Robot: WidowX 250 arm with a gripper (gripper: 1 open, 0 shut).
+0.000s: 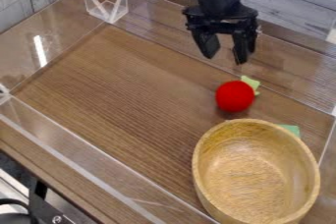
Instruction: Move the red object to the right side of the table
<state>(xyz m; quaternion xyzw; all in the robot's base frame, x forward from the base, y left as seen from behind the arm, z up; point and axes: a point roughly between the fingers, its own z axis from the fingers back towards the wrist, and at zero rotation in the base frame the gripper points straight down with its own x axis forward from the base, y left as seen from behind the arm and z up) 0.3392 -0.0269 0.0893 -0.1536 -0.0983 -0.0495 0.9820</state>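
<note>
Gripper (226, 51), black and pointing downward, hangs at the top of the view, right of centre, its two fingers spread apart with nothing between them. From left to right, we first see the table (112, 85), a brown wood-grain surface bounded by clear walls (35, 130). Toward the upper left, near the far edge, we note a clear, angular bracket (108, 6). We next find the wooden bowl (256, 174), round and light in colour, at the lower right of the view; its interior faces us. Just beyond its upper rim, and apart from the gripper, we observe the red ball (235, 96), resting on the right part of the table as we view it. Its pale green tip (250, 84) points up and to the right. Farther right, beside the bowl's rim, we distinguish a small green piece (292, 130), partly hidden.
</note>
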